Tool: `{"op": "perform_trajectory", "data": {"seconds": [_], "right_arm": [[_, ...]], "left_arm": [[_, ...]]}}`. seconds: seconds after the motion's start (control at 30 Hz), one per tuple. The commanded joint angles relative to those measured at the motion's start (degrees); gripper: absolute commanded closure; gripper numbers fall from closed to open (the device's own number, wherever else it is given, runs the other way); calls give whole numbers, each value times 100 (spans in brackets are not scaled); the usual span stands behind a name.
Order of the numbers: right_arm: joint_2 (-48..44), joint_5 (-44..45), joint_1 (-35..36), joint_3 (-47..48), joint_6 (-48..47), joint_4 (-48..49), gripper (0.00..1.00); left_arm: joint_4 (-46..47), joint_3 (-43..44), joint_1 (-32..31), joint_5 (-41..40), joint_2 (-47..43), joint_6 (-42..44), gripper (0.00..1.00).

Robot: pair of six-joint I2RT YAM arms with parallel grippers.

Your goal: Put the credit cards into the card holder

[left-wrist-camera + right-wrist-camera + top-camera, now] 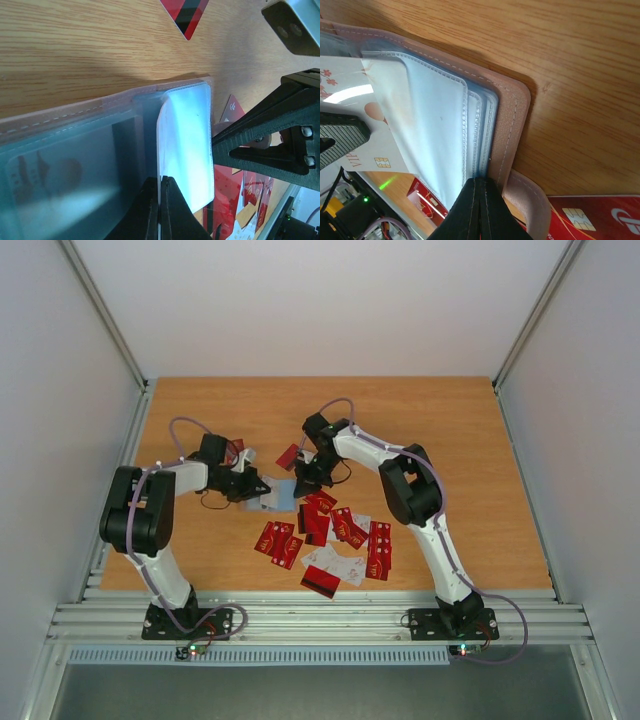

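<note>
The left gripper (160,184) has its jaws closed on the edge of a pale card (187,135), seemingly to feed it into a clear pocket of the card holder (283,496). The holder lies open between the two grippers. The right gripper (479,184) is pinched tight on the holder's pocket edges, probably to steady it. Loose credit cards (335,535) lie scattered close by.
</note>
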Motion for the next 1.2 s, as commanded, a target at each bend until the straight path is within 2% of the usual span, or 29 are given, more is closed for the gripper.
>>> {"op": "perform_trajectory", "data": {"seconds": [0.0, 0.2, 0.37, 0.63, 0.9, 1.17], "right_arm": [[56, 160, 130, -358, 58, -81, 99], [-28, 170, 134, -519, 77, 14, 99], [-38, 157, 126, -477, 101, 37, 99], [-96, 138, 134, -516, 162, 180, 99], [-187, 98, 129, -643, 262, 374, 99], [-115, -4, 166, -657, 450, 575, 99]], "left_arm": [[630, -197, -18, -166, -10, -324, 100], [824, -291, -31, -19, 73, -568, 98], [214, -130, -112, -115, 51, -202, 91], [-1148, 348, -244, -681, -242, 269, 65], [-2205, 844, -321, -1308, -202, 558, 50], [-2623, 1084, -424, -1668, -223, 539, 48]]}}
